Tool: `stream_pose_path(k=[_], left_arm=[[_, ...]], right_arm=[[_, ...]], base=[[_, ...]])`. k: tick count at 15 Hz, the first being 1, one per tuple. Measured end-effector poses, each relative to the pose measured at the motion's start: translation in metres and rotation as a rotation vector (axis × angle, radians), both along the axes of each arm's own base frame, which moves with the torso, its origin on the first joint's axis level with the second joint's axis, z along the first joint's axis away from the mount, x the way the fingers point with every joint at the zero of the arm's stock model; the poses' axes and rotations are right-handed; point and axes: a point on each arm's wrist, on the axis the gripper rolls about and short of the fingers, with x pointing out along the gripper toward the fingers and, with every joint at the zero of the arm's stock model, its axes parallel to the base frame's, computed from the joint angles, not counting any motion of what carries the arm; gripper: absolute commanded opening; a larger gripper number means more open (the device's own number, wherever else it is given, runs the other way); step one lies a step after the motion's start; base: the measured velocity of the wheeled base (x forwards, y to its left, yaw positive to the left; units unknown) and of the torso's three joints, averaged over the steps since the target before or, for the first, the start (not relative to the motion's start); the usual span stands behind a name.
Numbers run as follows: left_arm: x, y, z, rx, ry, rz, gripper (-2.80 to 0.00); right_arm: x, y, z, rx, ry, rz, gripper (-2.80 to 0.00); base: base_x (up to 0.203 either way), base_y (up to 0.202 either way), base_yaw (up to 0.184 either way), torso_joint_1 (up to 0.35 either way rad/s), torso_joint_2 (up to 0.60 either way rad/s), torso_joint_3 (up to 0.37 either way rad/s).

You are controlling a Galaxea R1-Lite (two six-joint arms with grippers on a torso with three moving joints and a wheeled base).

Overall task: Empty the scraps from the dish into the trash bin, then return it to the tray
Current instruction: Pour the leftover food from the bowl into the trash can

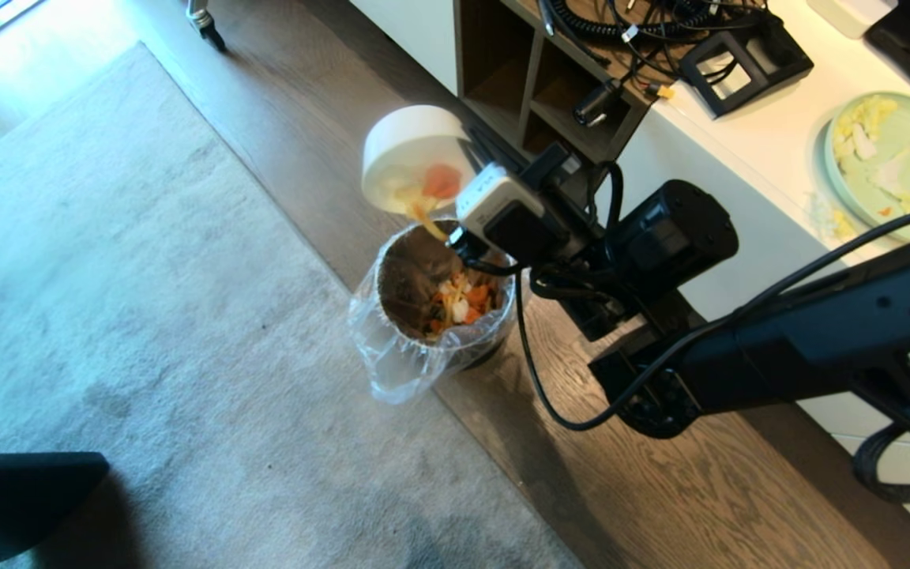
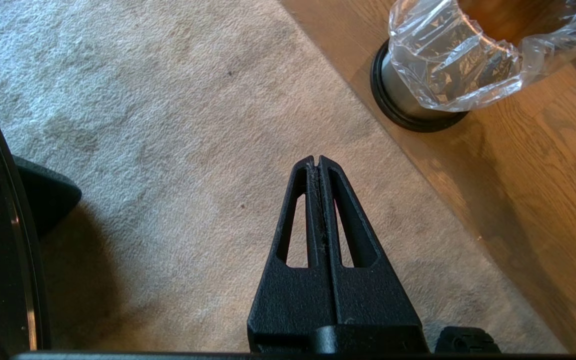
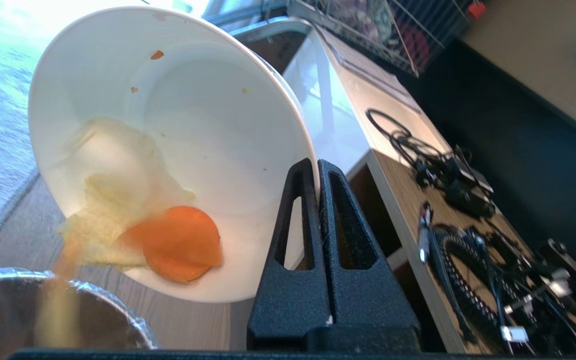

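My right gripper [image 1: 468, 145] [image 3: 316, 163] is shut on the rim of the dish [image 1: 411, 150] [image 3: 178, 125], a white bowl held tilted steeply above the trash bin [image 1: 404, 276] [image 3: 13, 300]. Orange and pale yellow scraps [image 1: 439, 183] [image 3: 178, 242] cling near the dish's low edge. A yellowish strip drops from that edge toward the bin. More scraps [image 1: 459, 304] lie inside the bin's clear liner. My left gripper [image 2: 316, 159] hangs shut and empty over the carpet, beside the bin [image 2: 433, 55]. The tray is out of view.
A pale green plate [image 1: 893, 162] with food bits sits on the white counter [image 1: 771, 134] at the right. A wooden shelf unit [image 1: 550, 87] with cables stands just behind the bin. Grey carpet [image 1: 147, 276] covers the floor to the left.
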Motion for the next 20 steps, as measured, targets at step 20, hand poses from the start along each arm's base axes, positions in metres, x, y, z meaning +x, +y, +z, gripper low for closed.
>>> stream_pose_path(k=[20], left_arm=[[0.0, 0.0, 0.0, 0.0, 0.0, 0.0, -2.8]], right_arm=[[0.021, -0.024, 0.01, -0.056, -0.102, 0.038, -2.8]], base=[[0.0, 0.0, 0.0, 0.0, 0.0, 0.0]])
